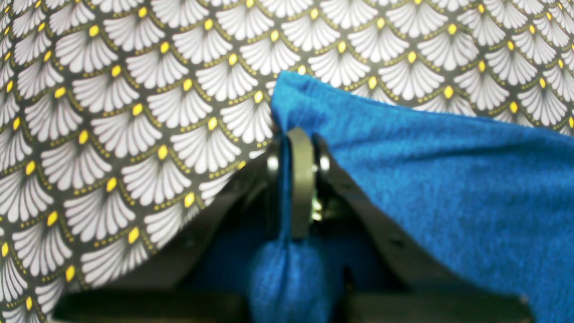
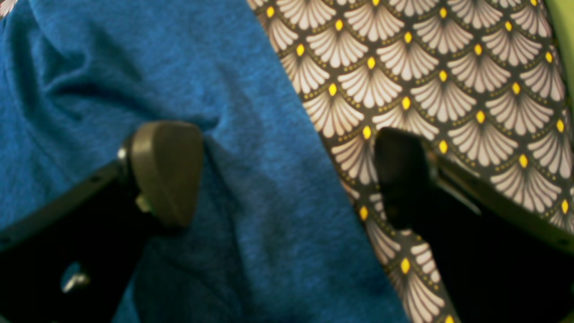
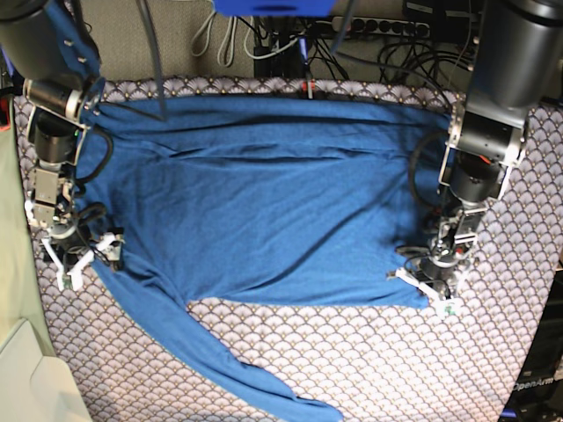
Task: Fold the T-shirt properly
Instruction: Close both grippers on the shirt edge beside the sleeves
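Note:
The blue T-shirt [image 3: 264, 202] lies spread across the patterned tablecloth [image 3: 369, 360], with one long sleeve [image 3: 229, 369] trailing toward the front edge. My left gripper [image 3: 437, 286] is at the shirt's lower right corner. In the left wrist view the left gripper [image 1: 293, 148] is shut on a pinched fold of the T-shirt [image 1: 448, 188], lifting it slightly. My right gripper [image 3: 79, 255] stands at the shirt's left edge. The right wrist view shows the right gripper [image 2: 287, 175] open, one finger [image 2: 166, 170] over the T-shirt [image 2: 134, 67], the other over the tablecloth [image 2: 448, 89], with the shirt's edge between them.
Cables and a power strip [image 3: 387, 31] run along the back of the table. A pale green surface [image 3: 13, 264] and a white box [image 3: 35, 387] border the left side. Dark equipment [image 3: 537, 387] stands at the lower right corner.

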Motion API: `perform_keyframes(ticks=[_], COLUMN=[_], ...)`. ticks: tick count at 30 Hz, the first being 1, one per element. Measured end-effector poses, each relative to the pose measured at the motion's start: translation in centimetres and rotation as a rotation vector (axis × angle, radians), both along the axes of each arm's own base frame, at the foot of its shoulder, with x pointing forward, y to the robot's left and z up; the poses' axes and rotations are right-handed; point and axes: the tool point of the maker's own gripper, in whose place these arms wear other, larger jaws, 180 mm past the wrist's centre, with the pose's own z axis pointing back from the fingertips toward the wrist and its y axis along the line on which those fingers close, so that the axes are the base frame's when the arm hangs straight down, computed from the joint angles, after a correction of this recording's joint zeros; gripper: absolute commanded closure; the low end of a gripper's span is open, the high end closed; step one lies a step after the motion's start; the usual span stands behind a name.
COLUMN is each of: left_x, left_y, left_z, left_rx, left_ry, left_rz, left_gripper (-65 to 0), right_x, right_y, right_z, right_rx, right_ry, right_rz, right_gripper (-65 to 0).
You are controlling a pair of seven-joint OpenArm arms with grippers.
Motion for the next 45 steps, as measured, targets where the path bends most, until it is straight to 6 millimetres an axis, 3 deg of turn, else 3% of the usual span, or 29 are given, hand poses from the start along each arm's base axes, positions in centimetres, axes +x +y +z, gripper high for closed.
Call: perform_keyframes(ticks=[7,16,25,31,45], left_x=[0.0,0.0,0.0,0.1,0.1], left_y=[0.0,-0.1,-0.1,-0.2,-0.2], left_z=[0.0,0.0,0.0,0.1,0.0], left_rx=[0.002,0.001,0.001,0.0,-0.001], left_ry=[-0.002,-0.002,-0.002,-0.002,-0.001], left_rz=[-0.001,-0.002,-0.002,-0.003,-0.003], left_gripper=[-0.4,-0.4,-0.4,-0.4,-0.4], right_x=[0.0,0.1,0.1,0.1,-1.0], right_y=[0.0,1.0,1.0,0.8,1.1], right_z=[0.0,0.0,0.0,0.0,1.7], right_rx=[-0.001,0.017,0.018,0.016,-0.087], right_ry=[0.0,0.004,0.003,0.001,-0.044], right_rz=[0.002,0.041,0.038,0.033,0.069], right_gripper=[-56.7,-31.9,-17.7,-0.6,0.0])
